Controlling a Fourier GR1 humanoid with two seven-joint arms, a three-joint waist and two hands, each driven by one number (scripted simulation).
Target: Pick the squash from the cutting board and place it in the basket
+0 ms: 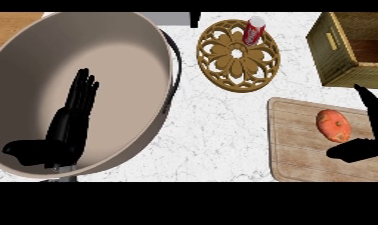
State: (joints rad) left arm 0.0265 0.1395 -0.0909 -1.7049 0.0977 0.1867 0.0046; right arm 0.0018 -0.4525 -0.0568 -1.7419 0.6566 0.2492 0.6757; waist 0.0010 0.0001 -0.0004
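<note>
An orange squash [334, 125] lies on the wooden cutting board [303, 159] at the lower right. My right hand [357, 150] comes in from the right edge, open. Its thumb lies just below the squash and its fingers [367, 100] reach up along the squash's right side, not closed on it. The wooden basket [341, 54] stands at the upper right, beyond the board. My left hand [70, 124] rests open at the lower left, fingers straight and pointing up, in front of the large bowl.
A large beige bowl [140, 59] with a dark handle fills the left half. A round wooden trivet [229, 69] lies at the top centre with a red can [254, 31] on its far edge. White marble counter [214, 139] shows between bowl and board.
</note>
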